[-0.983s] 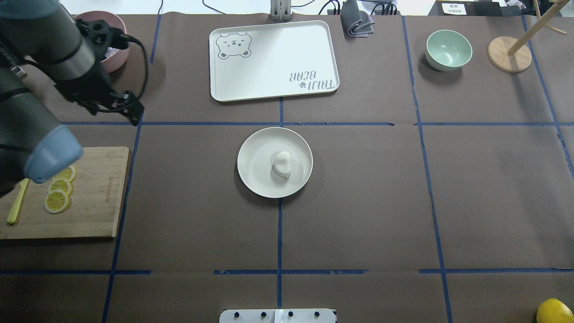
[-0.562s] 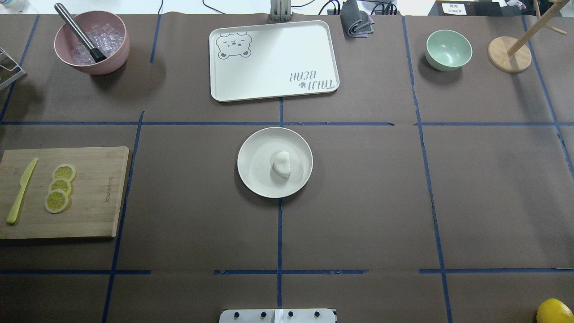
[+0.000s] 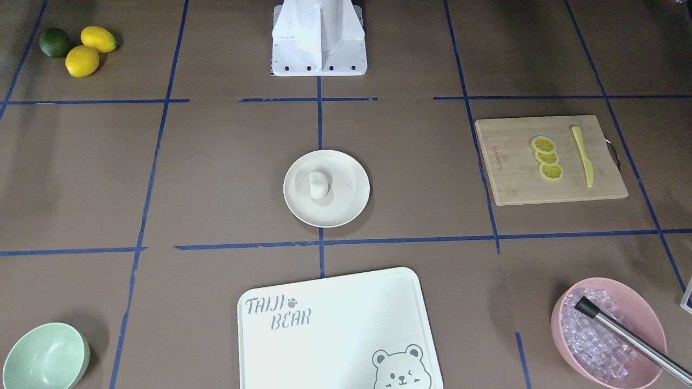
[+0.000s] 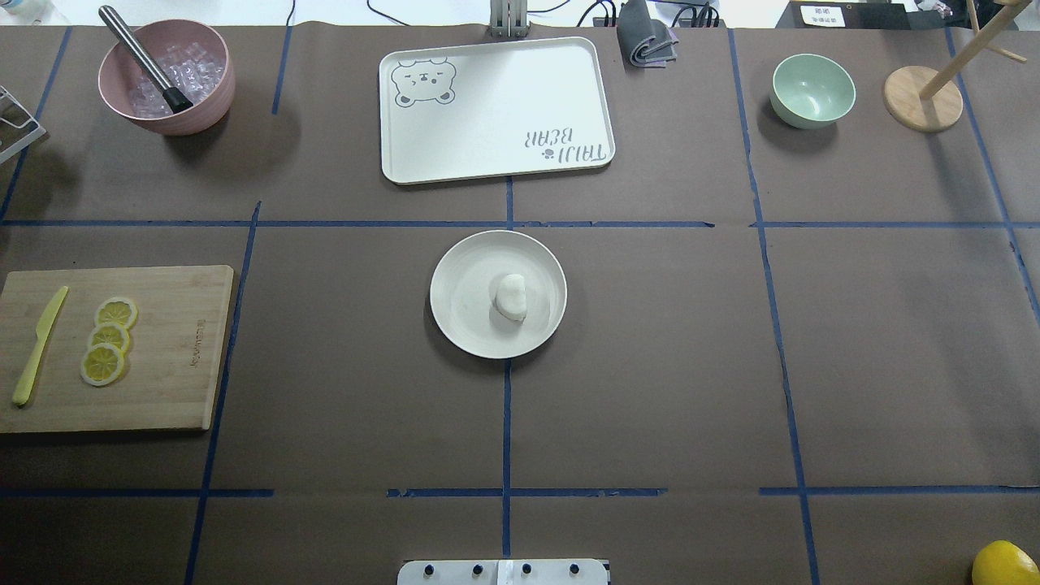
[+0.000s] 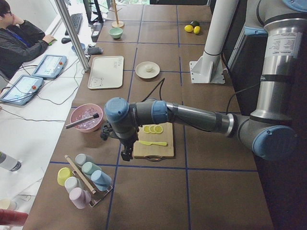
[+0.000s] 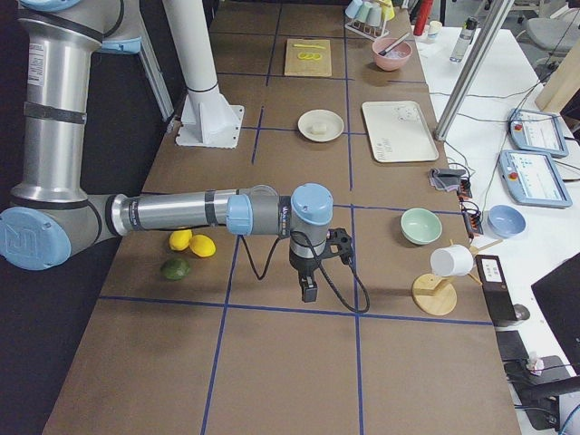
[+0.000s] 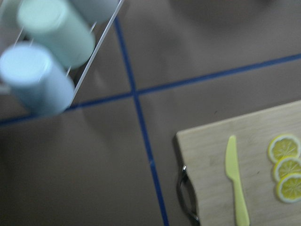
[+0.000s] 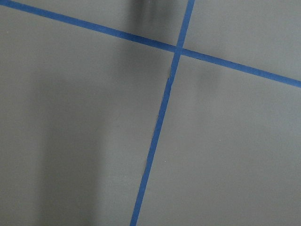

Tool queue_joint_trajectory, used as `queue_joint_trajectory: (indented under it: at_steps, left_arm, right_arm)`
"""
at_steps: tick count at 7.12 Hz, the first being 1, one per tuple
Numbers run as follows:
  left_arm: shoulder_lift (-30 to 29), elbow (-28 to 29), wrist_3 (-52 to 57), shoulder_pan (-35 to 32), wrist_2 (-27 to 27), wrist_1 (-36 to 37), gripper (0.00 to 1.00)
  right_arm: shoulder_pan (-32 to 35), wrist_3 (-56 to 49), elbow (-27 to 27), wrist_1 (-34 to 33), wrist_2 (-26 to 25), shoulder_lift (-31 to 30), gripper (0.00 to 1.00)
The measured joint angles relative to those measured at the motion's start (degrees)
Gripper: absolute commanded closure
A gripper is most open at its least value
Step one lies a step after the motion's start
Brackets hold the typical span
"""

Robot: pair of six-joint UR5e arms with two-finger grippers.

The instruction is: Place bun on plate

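Bun (image 4: 511,296) lies loose on the plate (image 4: 463,276), a little right of its middle in the overhead view, with nothing gripping it. The left fingers (image 5: 126,154) hang over the desk (image 5: 153,191) just beside the cutting board (image 5: 164,149), and the right fingers (image 6: 309,292) hang over bare desk near the lemons (image 6: 192,243). Both show only in the side views, and both are open. A second ago the left arm (image 5: 192,115) reached into the overhead view above the board; it has since left that view, while bun and plate have not shifted, so the placing looks done. Overhead and front views show no arm; only the side views reveal both well apart from the plate, the left still moving.
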Motion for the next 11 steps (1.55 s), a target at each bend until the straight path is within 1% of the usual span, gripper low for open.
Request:
queue_joint_trajectory:
  at_steps: [1, 3, 11]
  left_arm:
    - [1.7, 0.6, -0.1, -0.5, -0.1, -2.1, 0.00]
    - [2.3, 1.6, -0.3, -0.6, -0.3, -3.3, 0.00]
    - [3.0, 2.0, 0.0, -0.7, 0.0, -3.2, 0.00]
  right_arm:
    - [0.0, 0.0, 0.0, 0.0, 0.0, 0.0, 0.00]
    - [0.0, 0.0, -0.1, 0.0, 0.0, 0.0, 0.00]
    - [0.0, 0.1, -0.2, 0.0, 0.0, -0.1, 0.00]
